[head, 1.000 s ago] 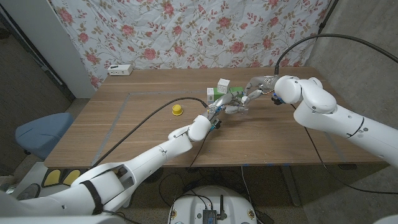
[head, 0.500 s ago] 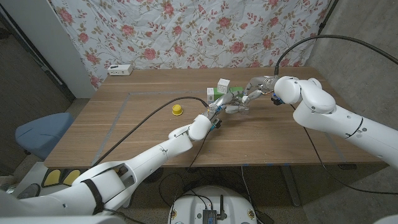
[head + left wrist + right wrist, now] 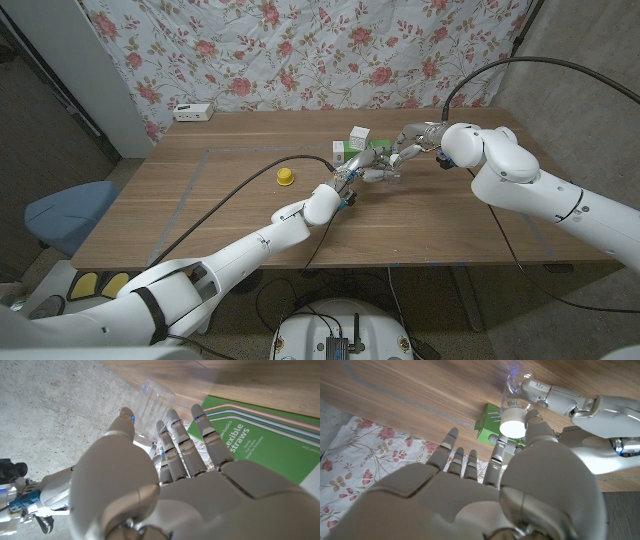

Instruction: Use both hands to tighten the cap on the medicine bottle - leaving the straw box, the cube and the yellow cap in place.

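The medicine bottle is clear plastic with a white cap. My left hand grips the bottle's body just above the table, right of centre at the back. My right hand reaches in from the right, and is still part open beside the cap. The green straw box lies just behind the hands, and the white cube sits at its far end. The yellow cap stands on the table to the left of my left hand.
A black cable runs across the table along my left arm. A white power strip lies at the far left edge. A floral cloth hangs behind the wooden table.
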